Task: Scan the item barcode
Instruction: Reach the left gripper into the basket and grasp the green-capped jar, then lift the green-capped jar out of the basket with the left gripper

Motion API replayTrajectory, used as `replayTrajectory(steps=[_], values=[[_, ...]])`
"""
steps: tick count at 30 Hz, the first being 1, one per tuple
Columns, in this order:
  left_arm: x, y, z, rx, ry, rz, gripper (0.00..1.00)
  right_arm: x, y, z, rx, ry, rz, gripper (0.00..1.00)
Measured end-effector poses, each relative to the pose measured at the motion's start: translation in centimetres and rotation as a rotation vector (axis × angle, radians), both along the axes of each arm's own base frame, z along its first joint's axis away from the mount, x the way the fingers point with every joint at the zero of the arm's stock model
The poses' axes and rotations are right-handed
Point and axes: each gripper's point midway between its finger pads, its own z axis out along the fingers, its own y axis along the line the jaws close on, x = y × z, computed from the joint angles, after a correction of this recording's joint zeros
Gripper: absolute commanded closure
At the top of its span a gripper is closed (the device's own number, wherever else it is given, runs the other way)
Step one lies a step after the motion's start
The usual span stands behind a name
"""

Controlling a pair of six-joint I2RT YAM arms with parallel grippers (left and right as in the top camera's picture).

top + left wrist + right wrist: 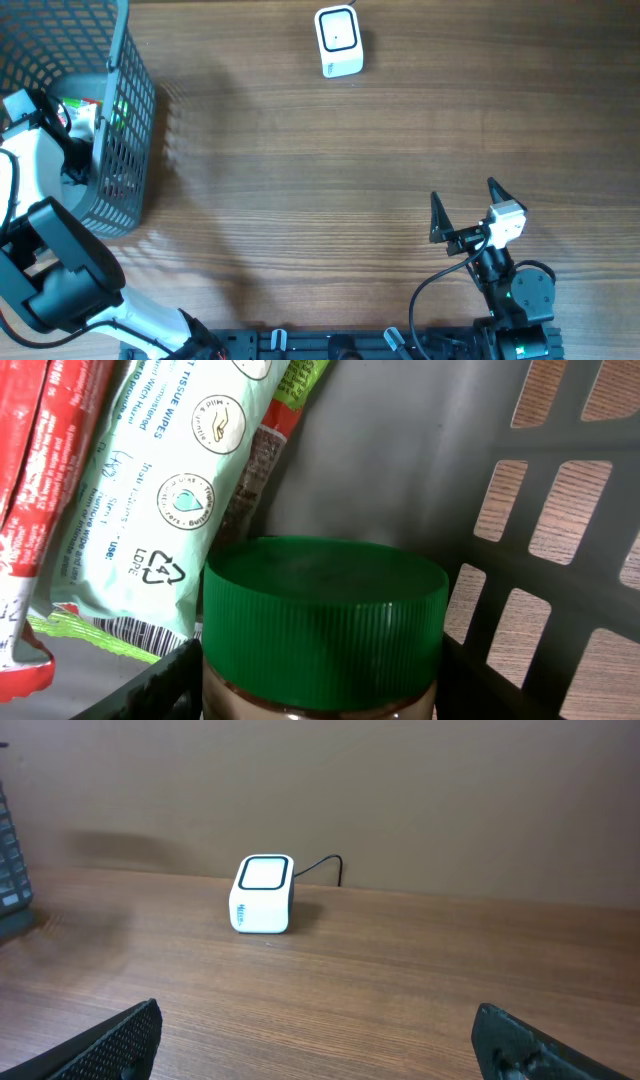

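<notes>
Green ribbed plastic caps the jar (pixel 325 620) that stands down inside the grey mesh basket (pixel 130 120) at the left edge of the wooden table (pixel 300 200). The left gripper (pixel 320 695) has reached into the basket and its dark fingers (pixel 150 685) sit on either side of the jar, right up against the glass; from here I cannot tell whether they are squeezing it. A pale green pack of tissue wipes (pixel 170 480) and some red packets (pixel 40 460) lean behind the jar. The right gripper (pixel 463 190) hangs over the near right of the table, jaws spread wide and holding nothing. The white scanner (pixel 338 42) sits at the far edge, well apart from both arms, its cable (pixel 325 865) trailing behind
</notes>
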Motion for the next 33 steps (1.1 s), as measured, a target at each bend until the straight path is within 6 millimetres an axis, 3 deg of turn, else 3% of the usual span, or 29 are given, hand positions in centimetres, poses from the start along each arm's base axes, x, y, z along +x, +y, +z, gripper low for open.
replayTrajectory(steps=[2, 4, 10, 12, 14, 17, 20, 22, 24, 26, 28, 29, 30, 32, 33], values=[[0.0, 0.0, 0.0, 0.002, -0.002, 0.000, 0.49, 0.0, 0.0, 0.0, 0.000, 0.000, 0.000, 0.00], [-0.1, 0.0, 0.0, 0.002, -0.001, 0.012, 0.53, 0.0, 0.0, 0.0, 0.000, 0.000, 0.000, 0.00], [-1.0, 0.4, 0.7, 0.036, 0.029, 0.039, 0.54, 0.0, 0.0, 0.0, 0.000, 0.000, 0.000, 0.00], [-0.6, 0.8, 2.6, 0.064, -0.007, 0.053, 0.53, 0.0, 0.0, 0.0, 0.000, 0.000, 0.000, 0.00], [0.2, 1.4, 6.0, 0.117, -0.088, 0.063, 0.53, 0.0, 0.0, 0.0, 0.000, 0.000, 0.000, 0.00], [1.0, 2.1, 13.2, 0.220, -0.264, 0.083, 0.53, 0.0, 0.0, 0.0, 0.000, 0.000, 0.000, 0.00], [1.0, 2.1, 18.5, 0.293, -0.411, 0.105, 0.53, 0.0, 0.0, 0.0, 0.000, 0.000, 0.000, 0.00], [0.6, 1.8, 23.7, 0.356, -0.555, 0.123, 0.53, 0.0, 0.0, 0.0, 0.000, 0.000, 0.000, 0.00], [-0.5, 0.5, 28.8, 0.393, -0.713, 0.122, 0.51, 0.0, 0.0, 0.0, 0.000, 0.000, 0.000, 0.00], [-2.7, -2.3, 35.5, 0.416, -0.934, 0.095, 0.49, 0.0, 0.0, 0.0, 0.000, 0.000, 0.000, 0.00], [-5.1, -4.5, 39.5, 0.431, -1.063, 0.079, 0.43, 0.0, 0.0, 0.0, 0.000, 0.000, 0.000, 0.00], [-5.8, -5.0, 40.2, 0.435, -1.086, 0.077, 0.40, 0.0, 0.0, 0.0, 0.000, 0.000, 0.000, 0.00], [-6.6, -5.5, 40.8, 0.437, -1.102, 0.082, 0.28, 0.0, 0.0, 0.0, 0.000, 0.000, 0.000, 0.00], [-6.5, -5.5, 39.9, 0.417, -1.069, 0.088, 0.17, 0.0, 0.0, 0.0, 0.000, 0.000, 0.000, 0.00], [-6.0, -5.1, 39.0, 0.394, -1.037, 0.097, 0.06, 0.0, 0.0, 0.0, 0.000, 0.000, 0.000, 0.00]])
